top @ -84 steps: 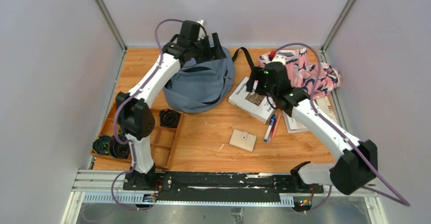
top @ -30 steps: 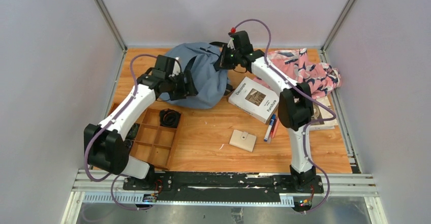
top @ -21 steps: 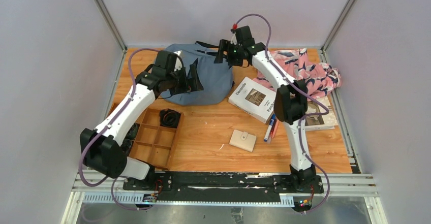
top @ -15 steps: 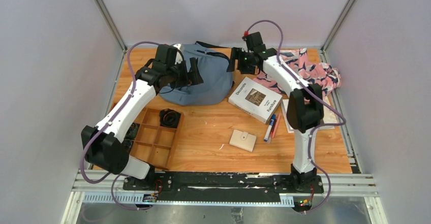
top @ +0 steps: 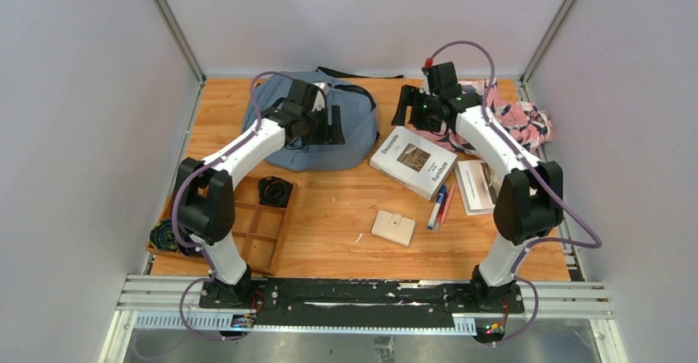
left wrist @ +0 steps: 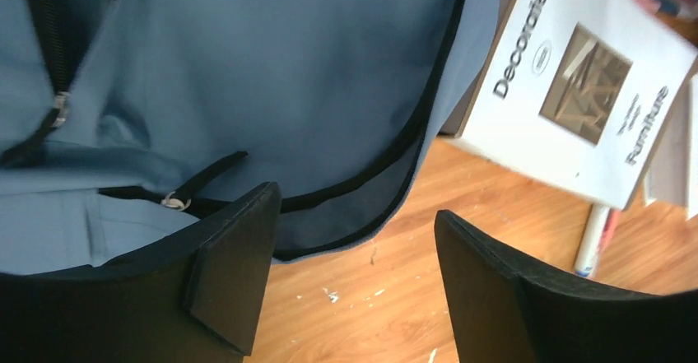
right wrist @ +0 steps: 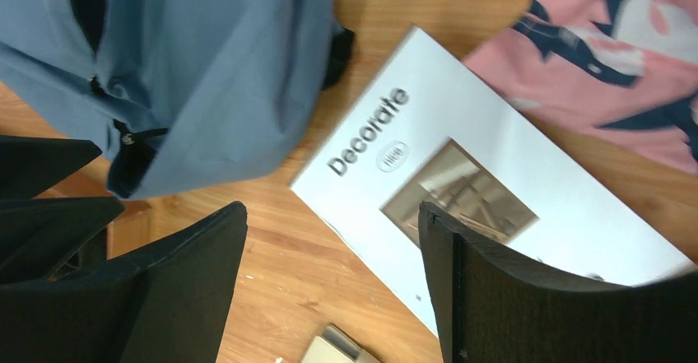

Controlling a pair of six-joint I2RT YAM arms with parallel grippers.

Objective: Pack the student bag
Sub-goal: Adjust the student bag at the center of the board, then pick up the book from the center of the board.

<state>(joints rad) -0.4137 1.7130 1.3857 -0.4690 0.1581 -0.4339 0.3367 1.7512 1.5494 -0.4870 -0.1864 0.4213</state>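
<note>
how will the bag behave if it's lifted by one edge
Probably floppy: the bag lies slumped and creased, so it would likely sag and fold rather than hold shape. It looks flat and mostly empty, so likely light for its size. Its loose strap may drag or snag.

Wooden table (top: 329, 207) with bag (top: 355, 128), book (top: 411, 162), wallet (top: 393, 228)

The student bag (top: 311, 155) lies just left of the book (top: 411, 162).
</note>
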